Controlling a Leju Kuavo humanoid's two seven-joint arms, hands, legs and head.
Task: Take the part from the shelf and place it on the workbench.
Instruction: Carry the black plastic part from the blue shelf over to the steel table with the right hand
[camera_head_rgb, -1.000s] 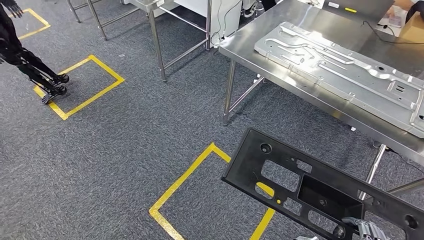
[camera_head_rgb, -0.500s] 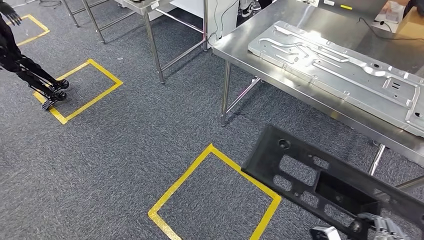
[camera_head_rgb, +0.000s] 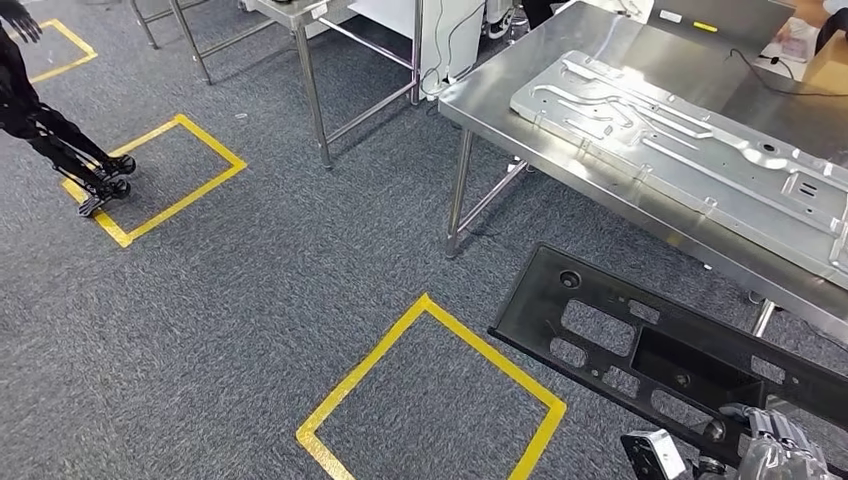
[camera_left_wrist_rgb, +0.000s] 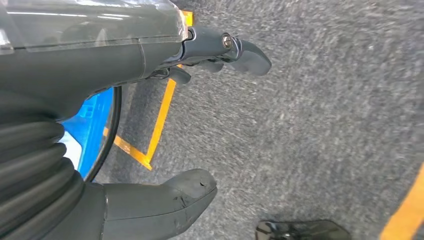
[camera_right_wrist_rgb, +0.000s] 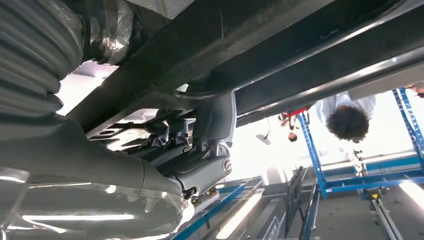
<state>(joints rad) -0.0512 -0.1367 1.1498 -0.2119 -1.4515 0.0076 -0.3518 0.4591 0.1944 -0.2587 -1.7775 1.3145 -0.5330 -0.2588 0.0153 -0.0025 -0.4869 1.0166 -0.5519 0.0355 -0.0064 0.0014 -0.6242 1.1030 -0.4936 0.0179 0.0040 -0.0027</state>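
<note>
From my head view, the metal plate covered most of the workbench at two o'clock; bare steel remained along its near edge.

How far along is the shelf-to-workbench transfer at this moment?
Pickup looks done: the right hand holds the black part by its near edge, over the carpet. The carry is in hand, with the part near the steel workbench but not over it. The left hand holds nothing. Left: reach the bench, where a silver panel already lies, and set the part down.
</note>
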